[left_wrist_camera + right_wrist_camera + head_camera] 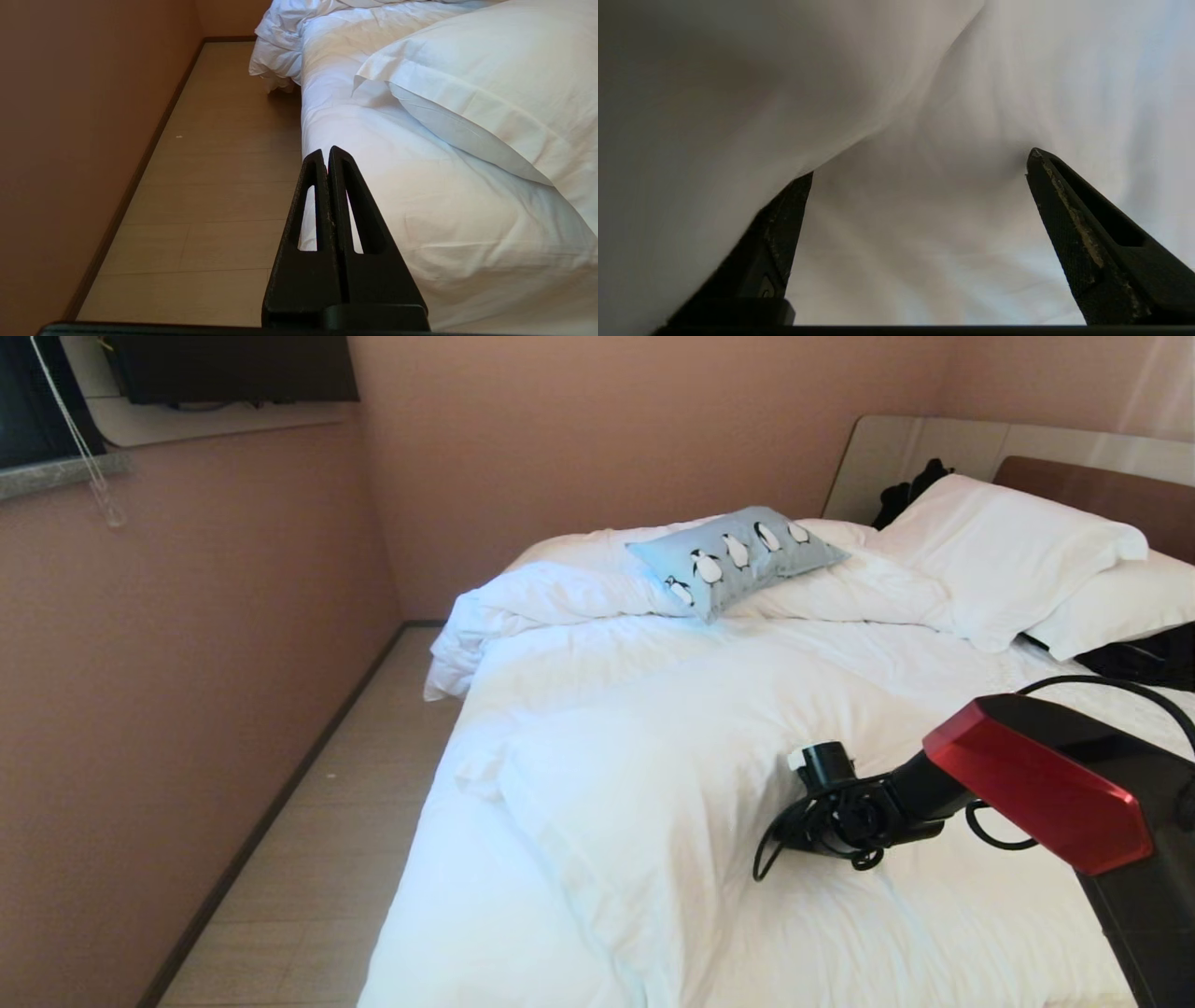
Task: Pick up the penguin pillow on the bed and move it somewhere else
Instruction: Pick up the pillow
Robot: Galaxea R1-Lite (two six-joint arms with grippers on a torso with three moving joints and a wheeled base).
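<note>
A: Pink-walled bedroom, bed (653,784) takes up most of it, white duvet all rumpled. Where's the pillow?

B: Penguin pillow (738,558) sits on a bunched duvet fold near the head end, toward the wall-side edge, just beside the white pillows (1008,555). Nothing touching it.

A: And the arms?

B: Right arm (980,784) reaches over the middle of the bed, well apart from the pillow. Right gripper (920,172) has its jaws spread wide with only white fabric between them, one finger (780,224) partly tucked under a fold. It holds nothing.

A: So why spread?

B: My guess: either it just let go or it's readying a grab. Can't say which from this.

A: Left one?

B: Left gripper (325,154) is parked low by the bed's side edge above the floor (210,163), jaws pressed together, idle.

A: Risk?

B: Probably snagging duvet instead of pillow; soft folds ride up on the fingers.
</note>
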